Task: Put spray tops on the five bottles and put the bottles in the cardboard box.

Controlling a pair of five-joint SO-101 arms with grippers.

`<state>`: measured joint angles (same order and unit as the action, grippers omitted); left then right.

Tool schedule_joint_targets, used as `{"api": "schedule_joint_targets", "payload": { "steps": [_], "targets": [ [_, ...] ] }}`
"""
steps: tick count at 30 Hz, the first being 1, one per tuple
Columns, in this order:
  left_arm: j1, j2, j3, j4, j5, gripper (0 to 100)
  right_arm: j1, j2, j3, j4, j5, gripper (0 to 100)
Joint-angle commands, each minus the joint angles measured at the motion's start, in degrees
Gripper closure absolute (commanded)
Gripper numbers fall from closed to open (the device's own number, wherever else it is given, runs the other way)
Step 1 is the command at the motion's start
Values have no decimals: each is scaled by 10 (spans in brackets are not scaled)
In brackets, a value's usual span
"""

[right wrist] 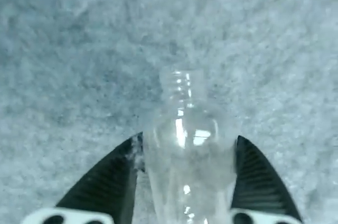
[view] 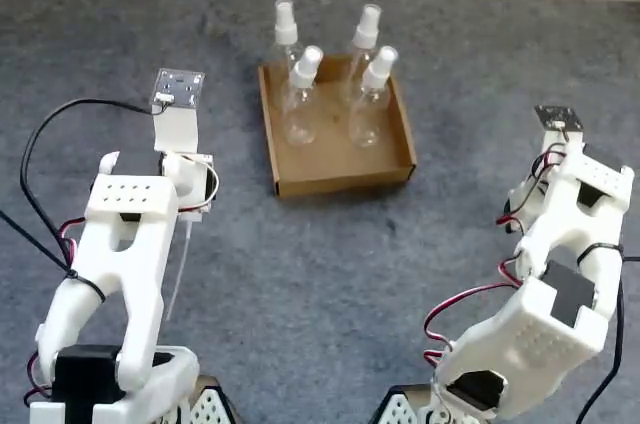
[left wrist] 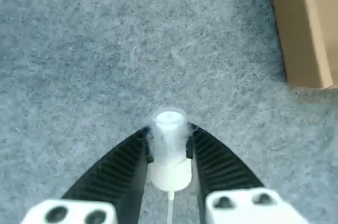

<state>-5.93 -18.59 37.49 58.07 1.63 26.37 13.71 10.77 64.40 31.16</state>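
On a grey carpeted tabletop (view: 330, 284), the left gripper (left wrist: 169, 133) pinches the fifth spray top (left wrist: 170, 168) while the right gripper (right wrist: 187, 142), well apart, clamps an uncapped bottle (right wrist: 182, 129). Four capped bottles (view: 300, 94) stand at the cardboard box (view: 340, 179), the rear pair perhaps just behind it. Next, by the look of it, the top's tube must be lined up squarely with the bottle's neck.
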Motion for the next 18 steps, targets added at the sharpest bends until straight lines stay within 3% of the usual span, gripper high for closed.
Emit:
{"api": "schedule_joint_targets", "payload": {
  "steps": [1, 18],
  "targets": [
    [6, -19, -1, -7, -7, 996, -9, -4, -29, -10, 6, 796],
    [-9, -22, -8, -7, -16, 995, -36, -4, -29, -37, 40, 796]
  ]
}}
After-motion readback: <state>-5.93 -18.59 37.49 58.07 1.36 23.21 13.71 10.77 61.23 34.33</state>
